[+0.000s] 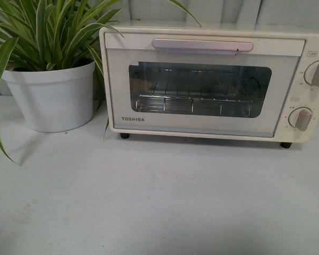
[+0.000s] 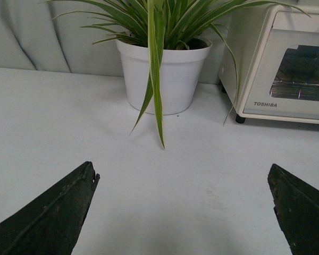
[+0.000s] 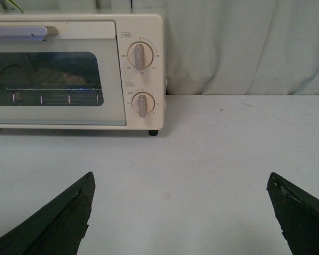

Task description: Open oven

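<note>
The cream-white Toshiba oven (image 1: 212, 111) stands at the back of the table with its door shut. Its long pale bar handle (image 1: 202, 45) runs along the top of the glass-windowed door, and a wire rack shows inside. Two beige knobs (image 1: 318, 74) sit on its right side. The oven also shows in the left wrist view (image 2: 287, 69) and in the right wrist view (image 3: 74, 74). My left gripper (image 2: 183, 175) is open and empty over bare table, well short of the oven. My right gripper (image 3: 181, 178) is open and empty too. Neither arm shows in the front view.
A white pot (image 1: 50, 95) with a striped green plant stands just left of the oven, its long leaves hanging over the table and the oven's left edge. A pale curtain (image 3: 244, 48) hangs behind. The white table (image 1: 149, 202) stretches in front of the oven.
</note>
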